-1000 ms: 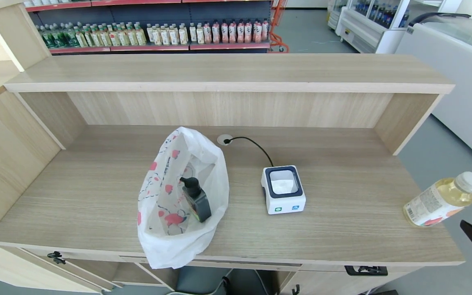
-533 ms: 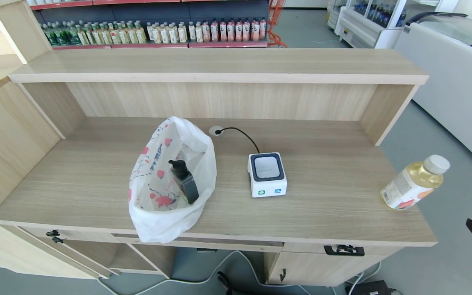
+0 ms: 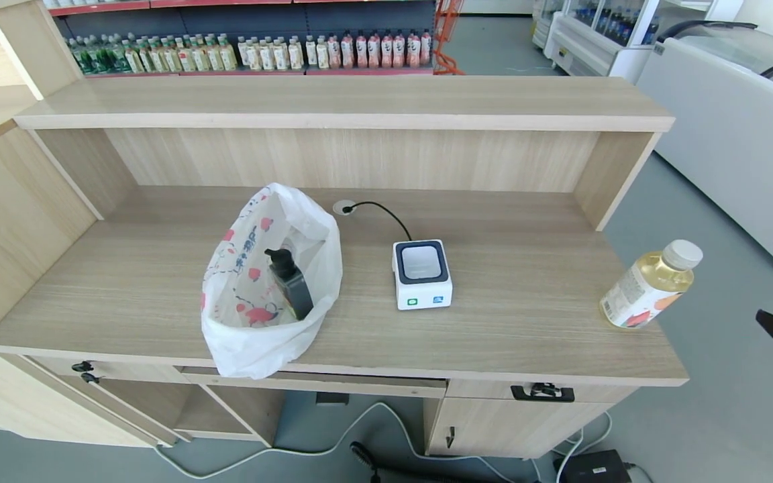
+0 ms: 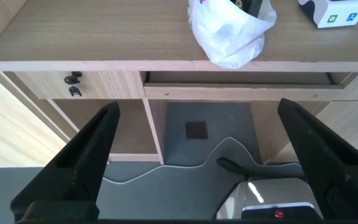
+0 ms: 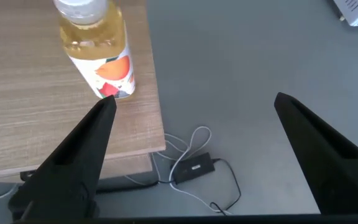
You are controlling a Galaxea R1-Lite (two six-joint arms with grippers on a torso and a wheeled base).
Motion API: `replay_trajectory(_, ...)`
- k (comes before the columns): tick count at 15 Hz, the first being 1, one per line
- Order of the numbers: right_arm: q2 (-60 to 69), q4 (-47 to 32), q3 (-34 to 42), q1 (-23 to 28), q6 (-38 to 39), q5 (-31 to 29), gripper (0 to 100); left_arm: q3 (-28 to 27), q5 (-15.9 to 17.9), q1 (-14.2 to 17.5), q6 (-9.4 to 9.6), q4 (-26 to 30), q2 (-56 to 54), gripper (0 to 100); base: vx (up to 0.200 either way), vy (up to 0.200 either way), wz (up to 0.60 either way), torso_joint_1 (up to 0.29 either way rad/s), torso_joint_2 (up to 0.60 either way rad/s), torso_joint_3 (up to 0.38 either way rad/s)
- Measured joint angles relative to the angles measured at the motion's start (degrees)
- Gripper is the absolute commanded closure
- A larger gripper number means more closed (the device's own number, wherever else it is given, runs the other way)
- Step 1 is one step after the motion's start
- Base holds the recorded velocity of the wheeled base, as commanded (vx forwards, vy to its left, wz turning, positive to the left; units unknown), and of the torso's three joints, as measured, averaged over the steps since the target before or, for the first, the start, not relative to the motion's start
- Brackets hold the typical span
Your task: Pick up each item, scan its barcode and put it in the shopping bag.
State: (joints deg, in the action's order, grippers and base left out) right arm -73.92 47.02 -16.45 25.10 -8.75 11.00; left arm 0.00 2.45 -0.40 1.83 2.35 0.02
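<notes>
Bottle, clear plastic, yellow drink, white cap (image 3: 650,285): head view, right of frame, upright at the right end of the light wooden counter (image 3: 527,315), near its front corner, untouched.
Shopping bag, white plastic, red print (image 3: 269,282): left of centre, mouth open; black pump bottle (image 3: 289,285) inside, tilted.
Scanner, white box with dark-framed window (image 3: 421,274): centre, just beside the bag; black cable (image 3: 376,209) runs from it to a hole in the counter.

Left wrist view: left gripper (image 4: 197,162), jaws spread wide, nothing held, below the counter's front edge; bag overhangs that edge.

Right wrist view: right gripper (image 5: 197,162), jaws spread wide, nothing held; bottle stands just beyond one fingertip, apart from it, close to the counter's edge.
</notes>
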Motion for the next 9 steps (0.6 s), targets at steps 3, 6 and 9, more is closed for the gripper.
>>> replay_trajectory(3,-6.0,8.9,-1.9,0.0,0.2,1.5,0,0.0,0.0,0.0,-0.05,0.0,0.0,0,0.000,0.000,0.00,0.000,0.00,0.000)
replay_trajectory(6,-11.4,14.7,-0.3,-0.3,0.3,2.5,0,0.0,0.0,0.0,-0.06,0.0,0.0,0,0.000,0.000,0.00,0.000,0.00,0.000)
replay_trajectory(9,-13.6,14.9,1.6,-2.3,1.6,4.0,0,0.0,0.0,0.0,-0.06,0.0,0.0,0,0.000,0.000,0.00,0.000,0.00,0.000)
